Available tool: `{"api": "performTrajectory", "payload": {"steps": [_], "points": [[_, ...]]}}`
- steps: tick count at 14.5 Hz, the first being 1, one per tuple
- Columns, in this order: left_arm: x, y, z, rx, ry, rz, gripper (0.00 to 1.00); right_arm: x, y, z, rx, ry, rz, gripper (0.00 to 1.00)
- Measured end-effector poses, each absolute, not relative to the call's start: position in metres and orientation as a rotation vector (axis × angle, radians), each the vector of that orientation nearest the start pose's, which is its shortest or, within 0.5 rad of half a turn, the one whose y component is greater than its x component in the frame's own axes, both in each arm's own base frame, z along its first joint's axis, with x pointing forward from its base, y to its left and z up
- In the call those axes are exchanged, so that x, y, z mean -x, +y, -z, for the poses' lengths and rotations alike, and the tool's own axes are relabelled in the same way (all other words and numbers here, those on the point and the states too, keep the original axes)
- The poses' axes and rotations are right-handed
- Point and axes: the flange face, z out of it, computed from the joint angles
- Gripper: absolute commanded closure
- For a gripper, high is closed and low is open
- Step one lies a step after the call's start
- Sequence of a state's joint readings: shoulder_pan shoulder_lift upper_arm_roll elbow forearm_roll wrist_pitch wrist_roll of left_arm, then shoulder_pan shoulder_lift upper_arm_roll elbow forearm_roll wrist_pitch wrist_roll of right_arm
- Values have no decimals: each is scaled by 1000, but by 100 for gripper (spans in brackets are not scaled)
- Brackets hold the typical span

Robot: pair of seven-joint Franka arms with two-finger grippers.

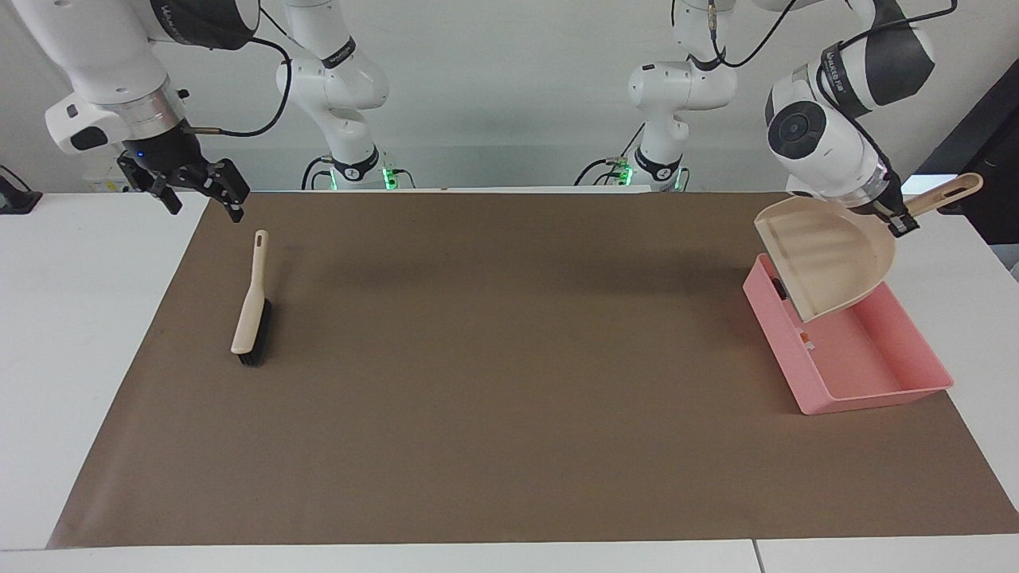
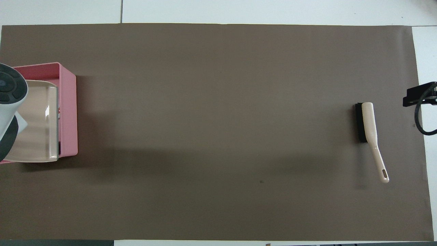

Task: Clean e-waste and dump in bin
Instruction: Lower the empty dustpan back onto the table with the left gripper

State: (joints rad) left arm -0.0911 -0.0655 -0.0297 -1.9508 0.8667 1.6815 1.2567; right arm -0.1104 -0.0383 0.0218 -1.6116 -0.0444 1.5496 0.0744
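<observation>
Holding beige dustpan (image 1: 828, 259) over pink bin (image 1: 876, 374) — left pincer (image 1: 898, 215).

From above, the dustpan (image 2: 32, 121) is covering most of the bin (image 2: 70, 102), so only a sliver of e-waste (image 2: 59, 112) is peeking out at its edge, too small to identify. The left gripper (image 1: 899, 216) is sitting out of view past the left edge. At the right edge, the right gripper (image 2: 421, 95) is being cut off by the frame.
</observation>
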Motion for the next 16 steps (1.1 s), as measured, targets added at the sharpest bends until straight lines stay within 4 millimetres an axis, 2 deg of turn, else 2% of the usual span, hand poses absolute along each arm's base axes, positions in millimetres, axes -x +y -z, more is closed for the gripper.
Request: {"api": "performTrajectory", "payload": {"steps": [1, 3, 6, 8, 16], "points": [[-532, 1, -518, 1725, 1743, -765, 100, -539, -52, -620, 3175, 260, -56, 0], [-529, -32, -500, 1728, 1838, -710, 100, -540, -50, -614, 3174, 252, -76, 0], [-521, -84, -462, 1676, 1980, -634, 100, -541, -26, -615, 3177, 196, -73, 0], [-512, -118, -433, 1684, 1994, -602, 100, -540, -21, -616, 3177, 183, -71, 0], [-466, -239, -330, 1726, 1964, -511, 100, -539, -36, -615, 3170, 223, -79, 0]]}}
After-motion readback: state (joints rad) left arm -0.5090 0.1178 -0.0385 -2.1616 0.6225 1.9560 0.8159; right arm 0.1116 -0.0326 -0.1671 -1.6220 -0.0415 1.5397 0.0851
